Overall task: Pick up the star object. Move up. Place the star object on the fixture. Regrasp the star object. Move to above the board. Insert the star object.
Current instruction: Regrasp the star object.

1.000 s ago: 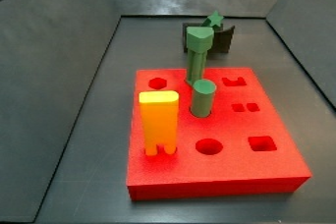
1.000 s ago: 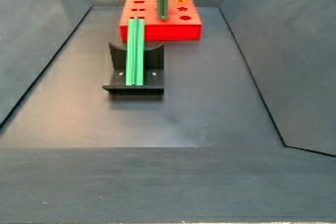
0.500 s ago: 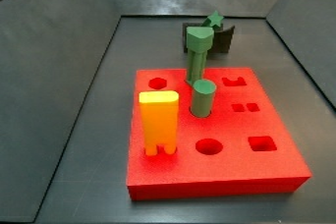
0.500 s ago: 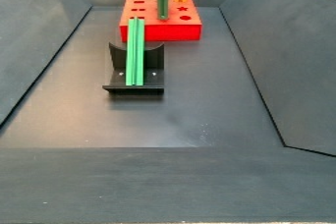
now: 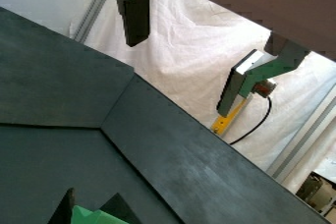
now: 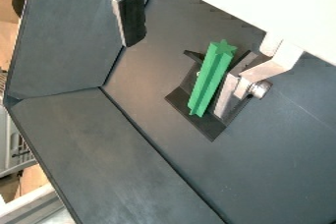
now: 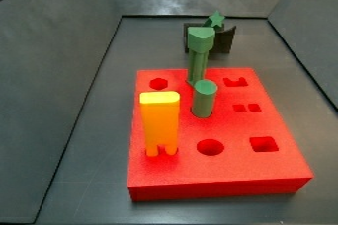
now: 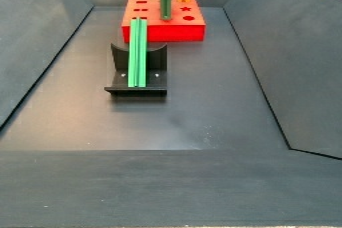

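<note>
Star object (image 8: 138,52) lies along the fixture (image 8: 138,80), left of centre in my side view, with the board (image 8: 163,24) behind it near the top. From the wrist I see the same green bar (image 6: 209,77) propped in the fixture (image 6: 226,110). My gripper (image 6: 197,27) hangs above, clear of it, fingers (image 6: 132,17) spread wide with nothing between them. On the board (image 7: 222,135) stand a yellow block (image 7: 160,122) and two green pegs (image 7: 200,71).
</note>
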